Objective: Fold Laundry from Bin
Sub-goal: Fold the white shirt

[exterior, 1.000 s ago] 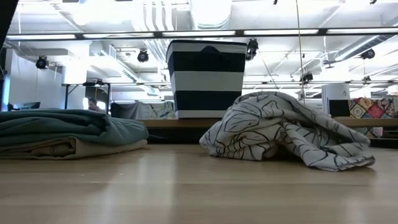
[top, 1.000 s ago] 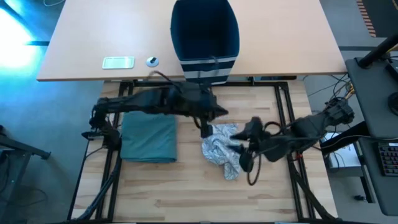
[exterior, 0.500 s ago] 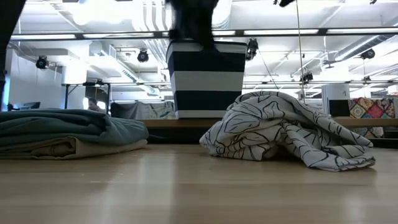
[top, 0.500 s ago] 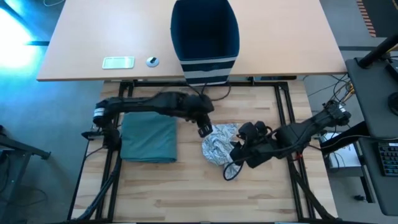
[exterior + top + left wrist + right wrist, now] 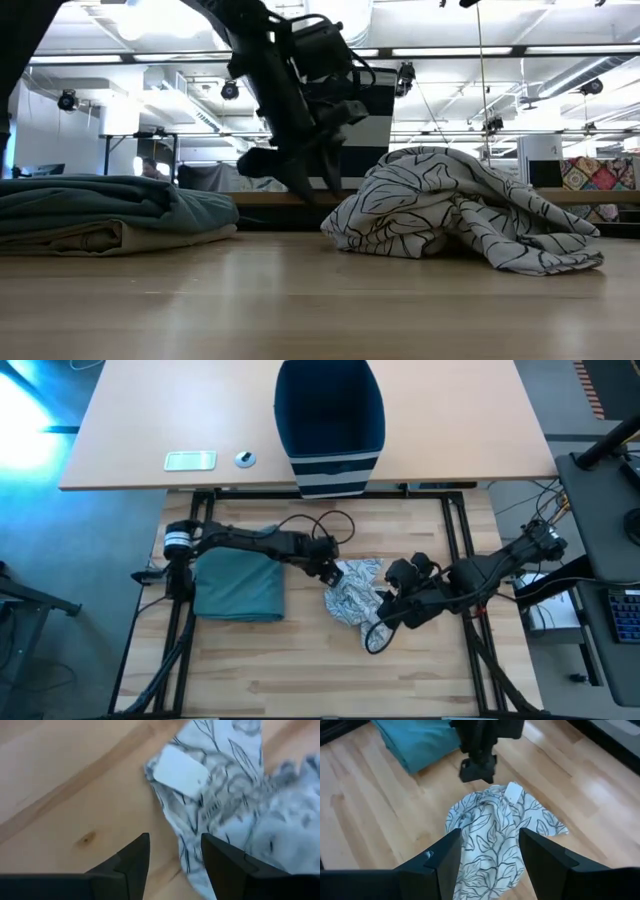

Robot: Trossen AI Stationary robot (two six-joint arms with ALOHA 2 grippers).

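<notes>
A crumpled white garment (image 5: 356, 596) printed with dark leaf outlines lies in a soft heap on the pale wood table (image 5: 300, 670), a blank white tag (image 5: 179, 770) at its edge showing no legible writing. The left gripper (image 5: 326, 569), fingers apart and empty, hangs just beside that edge; the right gripper (image 5: 385, 603), fingers likewise spread, hovers over the heap's other side. A folded teal-green garment (image 5: 240, 584) rests on a beige one (image 5: 90, 238), well apart from the boxy navy bin (image 5: 330, 422) with white stripes on the desk (image 5: 140, 430) behind, its interior too dark to read.
</notes>
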